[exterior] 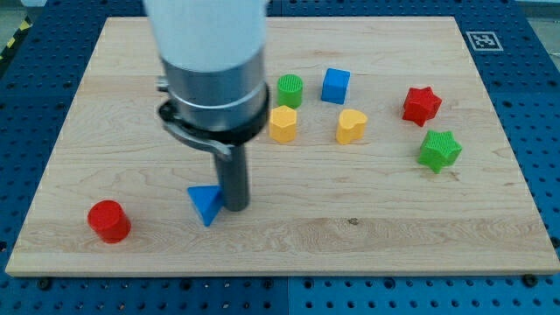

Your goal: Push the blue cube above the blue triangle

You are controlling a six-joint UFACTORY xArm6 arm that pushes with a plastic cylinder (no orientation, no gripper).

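Observation:
The blue cube (335, 86) sits near the view's top centre, right of a green cylinder (290, 91). The blue triangle (206, 204) lies lower left of centre. My tip (235, 206) rests on the board just right of the blue triangle, touching or nearly touching it. The tip is far from the blue cube, below and to its left. The arm's wide grey and white body (210, 70) hides the board behind it.
A yellow hexagonal block (283, 124) and a yellow heart-shaped block (351, 126) sit below the green cylinder and blue cube. A red star (422, 105) and green star (439, 149) are at the right. A red cylinder (109, 220) is at the lower left. The wooden board (394, 227) ends near the view's bottom.

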